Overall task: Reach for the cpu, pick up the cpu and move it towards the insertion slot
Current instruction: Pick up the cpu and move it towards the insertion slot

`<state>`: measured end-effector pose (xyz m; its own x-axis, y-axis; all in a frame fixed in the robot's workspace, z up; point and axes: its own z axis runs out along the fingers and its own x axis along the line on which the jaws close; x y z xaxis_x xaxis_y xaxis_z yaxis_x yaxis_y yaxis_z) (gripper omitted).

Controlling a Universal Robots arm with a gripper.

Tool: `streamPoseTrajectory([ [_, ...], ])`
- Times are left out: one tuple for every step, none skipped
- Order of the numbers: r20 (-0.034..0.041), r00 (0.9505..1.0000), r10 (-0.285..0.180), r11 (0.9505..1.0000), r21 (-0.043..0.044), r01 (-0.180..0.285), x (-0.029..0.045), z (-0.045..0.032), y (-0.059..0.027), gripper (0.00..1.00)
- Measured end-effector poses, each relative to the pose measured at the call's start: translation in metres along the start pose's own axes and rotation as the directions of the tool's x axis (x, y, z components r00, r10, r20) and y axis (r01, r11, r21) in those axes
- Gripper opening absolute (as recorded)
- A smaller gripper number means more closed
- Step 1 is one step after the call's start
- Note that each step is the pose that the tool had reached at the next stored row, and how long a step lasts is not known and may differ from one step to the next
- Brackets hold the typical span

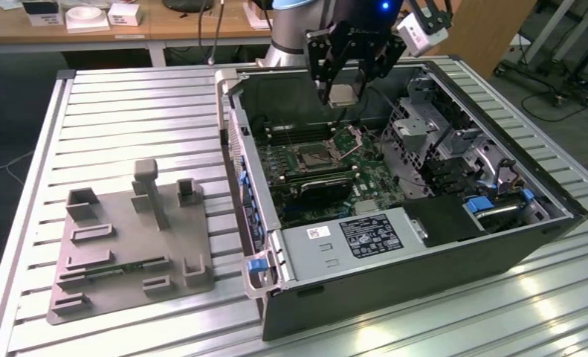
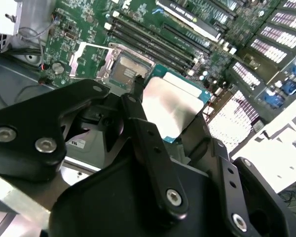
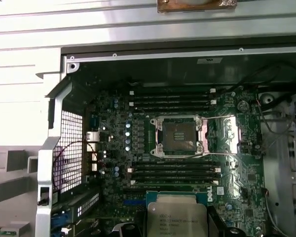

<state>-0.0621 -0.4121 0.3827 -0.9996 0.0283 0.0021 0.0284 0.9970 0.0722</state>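
Note:
My gripper (image 1: 343,88) hangs over the open computer case, shut on the cpu (image 1: 343,94), a small silvery square chip with a blue-green rim. In the second wrist view the cpu (image 2: 175,106) sits between the black fingers (image 2: 140,116). The insertion slot (image 1: 317,155) lies on the green board below the chip and nearer the camera, its hinged latch (image 1: 353,138) swung up. In the first wrist view the slot (image 3: 180,136) shows a dark centre in a silver frame, and the cpu (image 3: 176,217) is apart from it, across a row of memory slots.
The case's side wall (image 1: 236,149) and a metal drive cage (image 1: 433,126) flank the board. Long black memory slots (image 3: 172,98) run on both sides of the socket. On the exterior view's left, a grey tray (image 1: 125,238) holds a green memory stick (image 1: 125,265).

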Motion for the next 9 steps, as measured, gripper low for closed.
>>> streamPoseTrajectory([
  [0.0001, 1.0000, 0.000, 1.0000, -0.0001, 0.000, -0.0002, 0.0005, 0.0027, 0.55],
  [0.0000, 1.0000, 0.000, 1.0000, -0.0002, 0.000, -0.0003, 0.0010, 0.0051, 0.55],
  [0.0000, 1.0000, 0.000, 1.0000, -0.0001, 0.000, -0.0006, 0.0014, 0.0072, 0.55],
  [0.0000, 1.0000, 0.000, 1.0000, -0.0001, 0.000, -0.0009, 0.0019, 0.0092, 0.55],
  [0.0000, 1.0000, -0.001, 1.0000, 0.0000, 0.001, -0.0014, 0.0023, 0.0111, 0.55],
  [0.0000, 1.0000, -0.001, 1.0000, -0.0001, 0.001, -0.0020, 0.0027, 0.0129, 0.55],
  [0.0000, 1.0000, -0.001, 1.0000, -0.0001, 0.001, -0.0027, 0.0032, 0.0147, 0.55],
  [0.0000, 1.0000, -0.001, 1.0000, -0.0002, 0.001, -0.0033, 0.0036, 0.0164, 0.55],
  [0.0000, 1.0000, -0.001, 1.0000, -0.0002, 0.001, -0.0039, 0.0041, 0.0183, 0.55],
])
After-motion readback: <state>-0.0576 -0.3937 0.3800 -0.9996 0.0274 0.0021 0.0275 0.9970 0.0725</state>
